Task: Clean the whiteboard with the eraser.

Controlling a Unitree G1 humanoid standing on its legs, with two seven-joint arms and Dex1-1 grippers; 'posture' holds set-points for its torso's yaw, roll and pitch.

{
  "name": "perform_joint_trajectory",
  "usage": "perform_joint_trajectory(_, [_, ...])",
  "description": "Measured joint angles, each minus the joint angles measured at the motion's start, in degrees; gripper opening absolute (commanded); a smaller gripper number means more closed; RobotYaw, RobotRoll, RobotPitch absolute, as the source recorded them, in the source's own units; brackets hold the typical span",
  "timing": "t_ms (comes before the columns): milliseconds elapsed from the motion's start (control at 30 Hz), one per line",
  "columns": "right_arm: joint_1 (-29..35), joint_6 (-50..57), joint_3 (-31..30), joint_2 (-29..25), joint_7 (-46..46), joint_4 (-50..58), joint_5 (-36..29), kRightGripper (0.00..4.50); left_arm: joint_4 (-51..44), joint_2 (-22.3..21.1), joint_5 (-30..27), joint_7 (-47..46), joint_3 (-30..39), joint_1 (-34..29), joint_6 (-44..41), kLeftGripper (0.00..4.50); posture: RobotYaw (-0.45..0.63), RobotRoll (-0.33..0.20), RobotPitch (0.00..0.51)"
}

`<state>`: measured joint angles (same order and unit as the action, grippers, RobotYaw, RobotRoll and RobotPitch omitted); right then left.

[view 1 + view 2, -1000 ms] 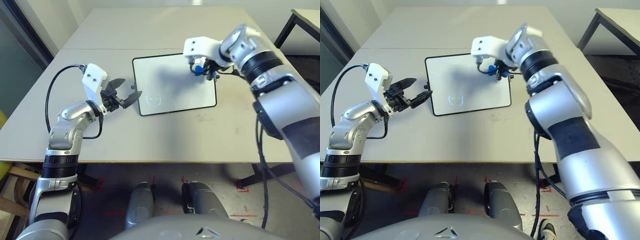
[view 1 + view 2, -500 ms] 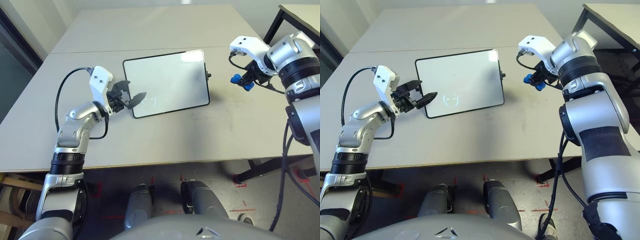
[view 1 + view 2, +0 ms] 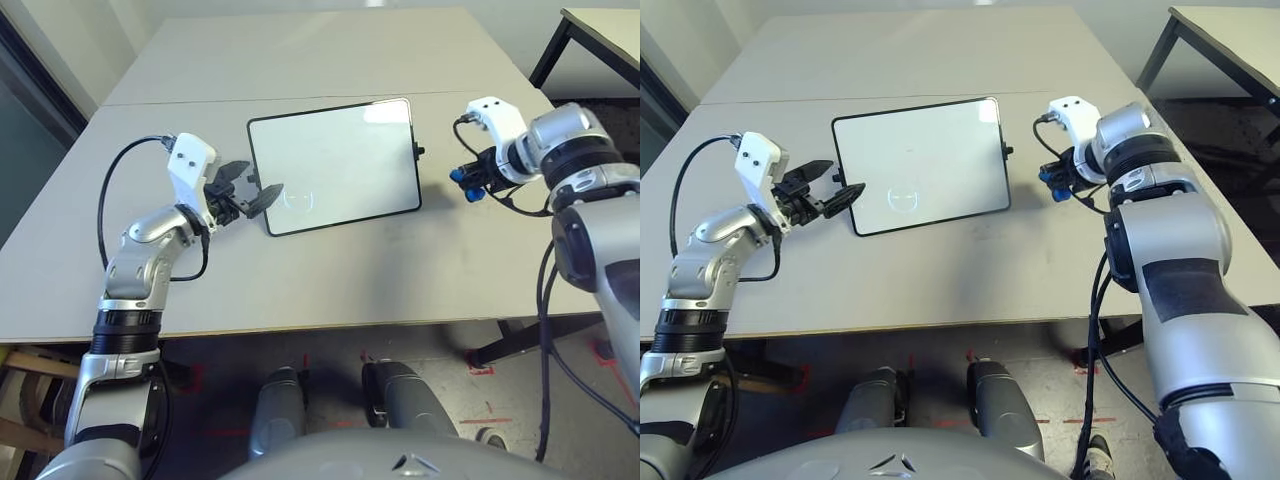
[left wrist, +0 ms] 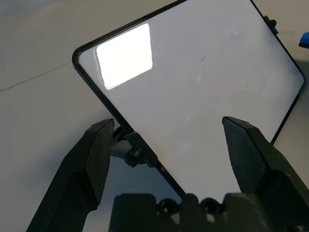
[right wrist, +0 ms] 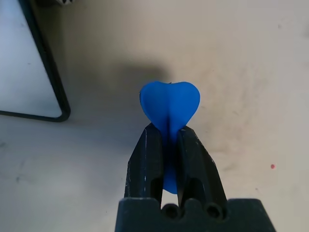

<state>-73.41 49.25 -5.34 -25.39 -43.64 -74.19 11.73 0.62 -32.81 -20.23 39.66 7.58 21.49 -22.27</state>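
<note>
The whiteboard (image 3: 340,160) lies flat mid-table, black-framed, with a faint bluish reflection (image 3: 300,199) near its left front corner. My left gripper (image 3: 250,192) is open at the board's left edge. In the left wrist view its fingers (image 4: 94,159) stand on either side of that edge and its small side knob (image 4: 131,153). To the right of the board, just past its right knob, my right gripper (image 3: 466,186) is low over the bare table. It is shut on the blue eraser (image 5: 170,104), whose rounded end pokes out beyond the fingertips.
The grey table (image 3: 400,270) has a seam running across behind the board, and its front edge is close to me. A second table with black legs (image 3: 600,25) stands off the far right corner. A black cable (image 3: 105,200) loops beside my left forearm.
My right gripper carried the eraser from over the board's far right corner out to the table on its right, then drew back a little toward the board. The left gripper stayed at the left edge. The camera shifted.
</note>
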Motion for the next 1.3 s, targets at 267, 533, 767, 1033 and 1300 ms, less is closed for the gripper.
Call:
perform_joint_trajectory(267, [1.8, -4.1, 2.3, 1.0, 6.6, -0.4, -1.6, 0.49, -0.1, -1.3, 0.0, -0.1, 0.9, -0.1, -0.8, 4.50, 0.01, 0.000, 0.087])
perform_joint_trajectory(533, [2.2, -4.5, 3.7, 0.3, 7.9, -0.4, -2.5, 3.42, 0.0, -2.0, 0.0, -0.1, 1.1, 0.0, -0.8, 4.50, 0.01, 0.000, 0.089])
perform_joint_trajectory(767, [2.2, -8.8, 5.8, -2.8, 7.5, 1.4, -4.8, 4.48, -0.1, -2.0, -0.9, -2.2, 4.8, 0.0, -1.6, 4.50, 0.01, 0.000, 0.090])
perform_joint_trajectory(1033, [8.9, -25.4, 12.6, -5.2, 7.4, 10.9, -11.5, 4.48, 1.0, -2.1, -1.2, -8.5, 11.7, 0.7, -1.8, 4.50, 0.01, 0.000, 0.093])
perform_joint_trajectory(1300, [17.6, -41.5, 22.9, -5.9, 11.7, 15.1, -20.0, 4.48, 11.0, -2.3, 0.2, -16.9, 17.5, 2.6, 1.7, 4.50, 0.01, 0.000, 0.103])
